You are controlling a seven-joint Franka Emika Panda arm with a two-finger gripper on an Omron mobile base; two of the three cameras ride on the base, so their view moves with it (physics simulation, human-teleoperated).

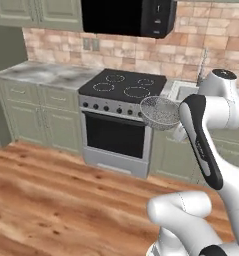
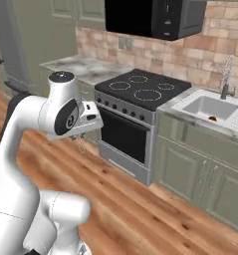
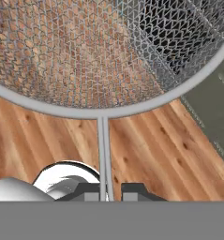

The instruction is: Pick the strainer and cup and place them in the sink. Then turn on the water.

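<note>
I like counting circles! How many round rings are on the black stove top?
4: on the stove top, back-left, back-right, front-left and front-right.

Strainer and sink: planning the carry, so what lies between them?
In the left base view, the strainer hangs before the stove's right corner; that corner and a counter strip separate it from the sink.

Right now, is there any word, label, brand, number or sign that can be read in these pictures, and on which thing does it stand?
None can be read.
Black microwave: no legible text.
Stove front panel with dark knobs: no readable marks.
Grey metal mesh strainer: no label.
</note>
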